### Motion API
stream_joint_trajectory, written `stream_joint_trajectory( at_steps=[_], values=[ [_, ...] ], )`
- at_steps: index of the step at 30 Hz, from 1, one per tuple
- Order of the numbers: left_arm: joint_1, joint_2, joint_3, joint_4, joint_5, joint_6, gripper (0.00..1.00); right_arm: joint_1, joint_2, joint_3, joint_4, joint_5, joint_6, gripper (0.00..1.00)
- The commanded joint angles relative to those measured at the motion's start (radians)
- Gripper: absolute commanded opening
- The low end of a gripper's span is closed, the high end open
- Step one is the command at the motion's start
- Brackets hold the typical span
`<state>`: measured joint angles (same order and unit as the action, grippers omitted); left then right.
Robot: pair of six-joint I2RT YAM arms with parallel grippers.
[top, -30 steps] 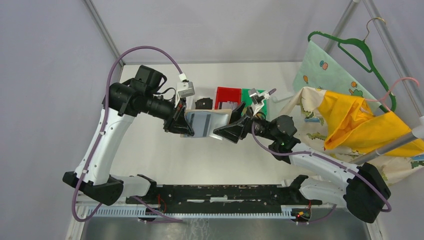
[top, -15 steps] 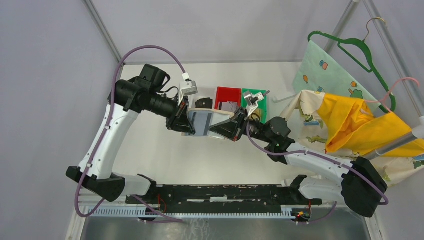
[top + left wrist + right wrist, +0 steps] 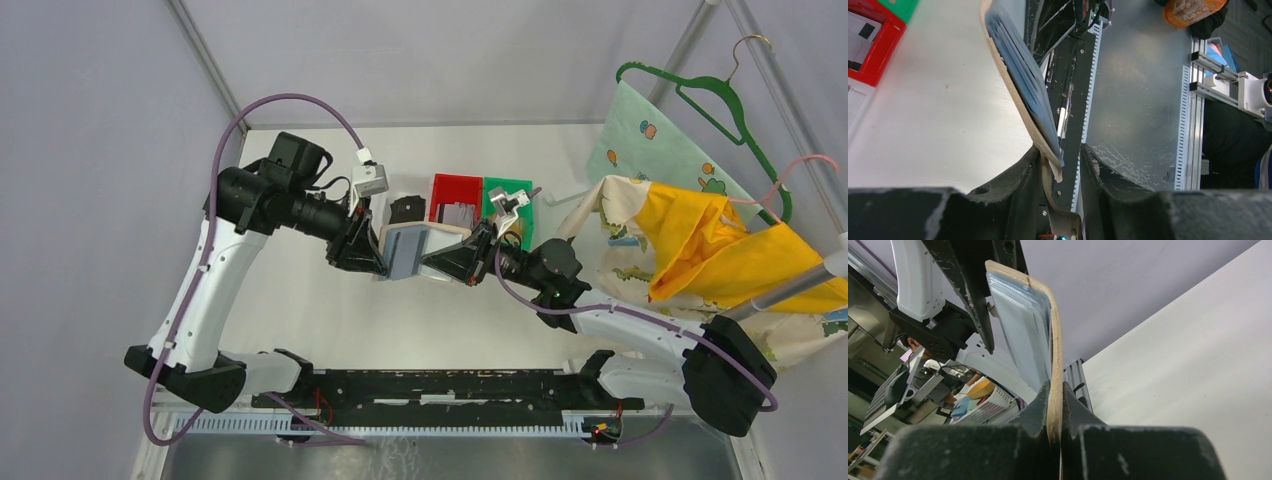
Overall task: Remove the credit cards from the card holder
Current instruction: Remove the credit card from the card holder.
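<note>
The card holder [image 3: 415, 248], tan outside with a blue-grey inner panel, hangs in the air between both arms, above the table's middle. My right gripper [image 3: 462, 262] is shut on its right end; in the right wrist view the tan edge [image 3: 1054, 355] is pinched flat between the fingers of that gripper [image 3: 1055, 386]. My left gripper [image 3: 378, 258] is at the holder's left end. In the left wrist view the holder [image 3: 1018, 75] leans on one finger of this gripper [image 3: 1060, 150], with a gap to the other. No credit cards can be told apart from the panel.
A red bin [image 3: 455, 192], a green bin [image 3: 508, 190] and a white bin [image 3: 405, 190] with a black lump [image 3: 407, 207] stand just behind the holder. Yellow and printed cloth [image 3: 700, 240] and a green hanger [image 3: 720, 100] fill the right side.
My right gripper has shut on the holder's right end. My left gripper's jaws have opened off the left end. The holder still looks about as long between the arms.
</note>
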<state>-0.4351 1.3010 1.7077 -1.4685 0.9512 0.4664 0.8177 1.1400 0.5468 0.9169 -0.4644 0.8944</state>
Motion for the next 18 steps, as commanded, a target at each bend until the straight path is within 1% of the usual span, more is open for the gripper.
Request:
stream_joint_trajectory(
  at_steps=[1,4,6,11,14,18],
  values=[
    [0.000,-0.037,0.010,0.002,0.053,0.031,0.39,-0.003,-0.022,-0.001,0.073,0.027,0.019,0.00],
    [0.000,-0.030,0.002,0.003,0.044,0.044,0.33,-0.004,-0.015,0.000,0.118,0.003,0.043,0.00],
    [0.000,-0.020,-0.001,0.004,0.037,0.042,0.31,-0.004,-0.012,0.001,0.140,-0.010,0.058,0.00],
    [0.001,0.001,-0.014,0.053,0.006,-0.017,0.30,0.014,-0.014,0.018,0.145,-0.031,0.052,0.00],
    [0.000,-0.004,-0.014,0.063,0.020,-0.020,0.32,0.021,-0.016,0.024,0.143,-0.041,0.046,0.00],
    [0.000,-0.011,-0.006,0.057,0.028,-0.007,0.30,0.025,-0.017,0.016,0.153,-0.046,0.040,0.00]
  ],
)
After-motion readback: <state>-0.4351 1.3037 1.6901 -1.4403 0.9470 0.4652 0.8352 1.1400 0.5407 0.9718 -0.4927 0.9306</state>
